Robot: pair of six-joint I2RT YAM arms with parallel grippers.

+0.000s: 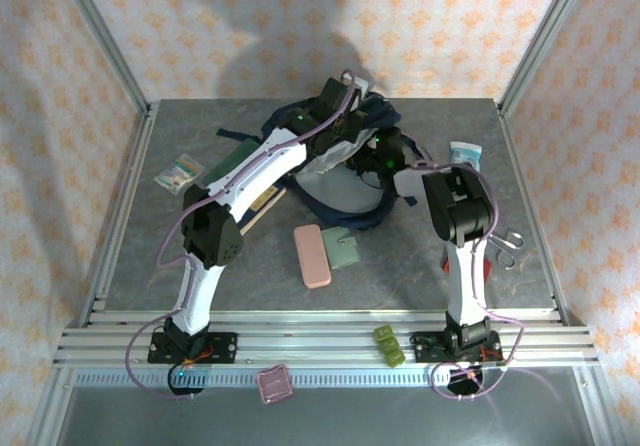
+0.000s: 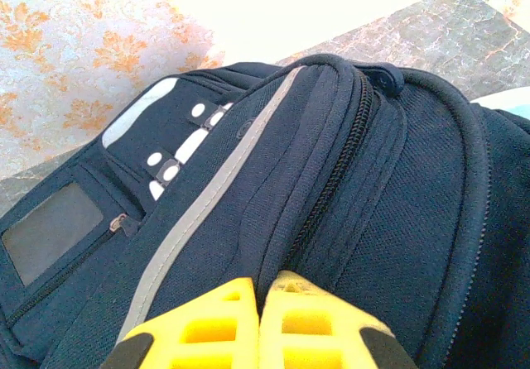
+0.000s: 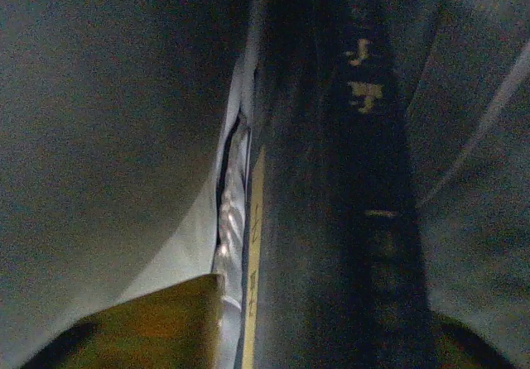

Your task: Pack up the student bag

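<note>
Right end effector [image 3: 327, 311] inside student bag [image 2: 431, 220], released astride navy booklet [image 3: 331, 179], long axis running ahead; left end effector [image 2: 261, 319] clenched at zip [image 2: 331, 187].

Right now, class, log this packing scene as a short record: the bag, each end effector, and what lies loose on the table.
bag: student bag, navy, back centre of table
left end effector: shut, at the bag's top zip seam
right end effector: open inside the bag, astride a dark yellow-edged booklet
loose on table: pink case, green pad beside it
</note>
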